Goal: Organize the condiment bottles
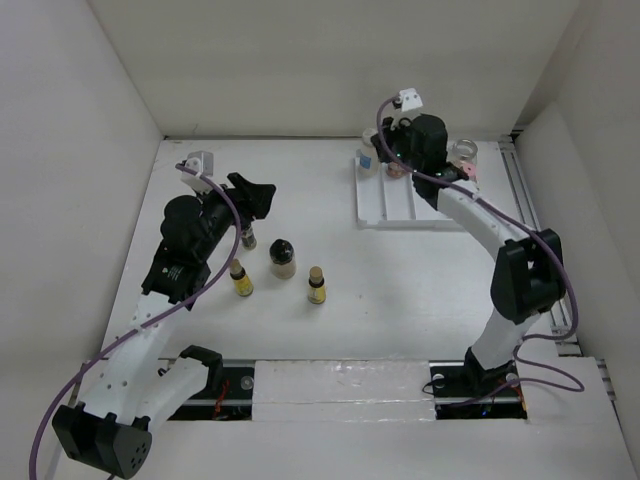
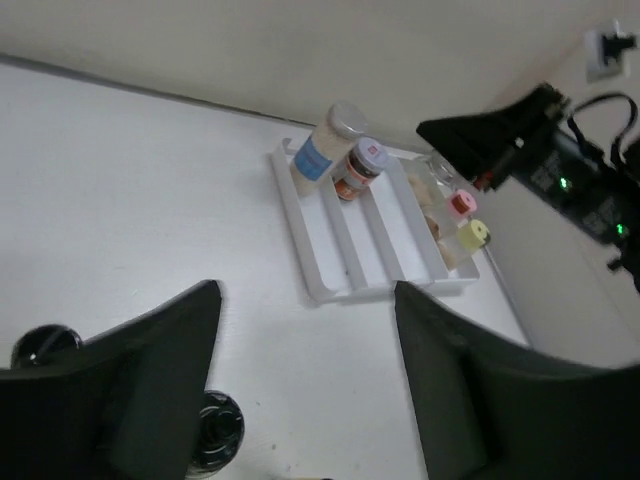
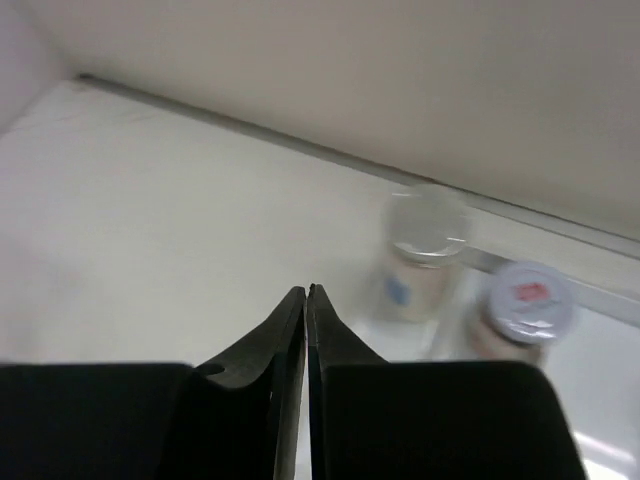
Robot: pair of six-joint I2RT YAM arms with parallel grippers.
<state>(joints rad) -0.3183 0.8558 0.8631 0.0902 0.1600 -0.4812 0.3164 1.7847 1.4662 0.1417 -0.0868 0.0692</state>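
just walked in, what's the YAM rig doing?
Sorting condiment bottles into the white tray. Some bottles already stand at its far end; four loose bottles stand on the table. The left gripper hovers open and empty by the loose group. The right gripper is shut, empty, over the tray's far end.

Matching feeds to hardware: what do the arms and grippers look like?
The left arm and right arm have white links and black joints. A purple cable loops along each; a white camera mount sits at each wrist. The left gripper and right gripper have black wedge-shaped fingers.
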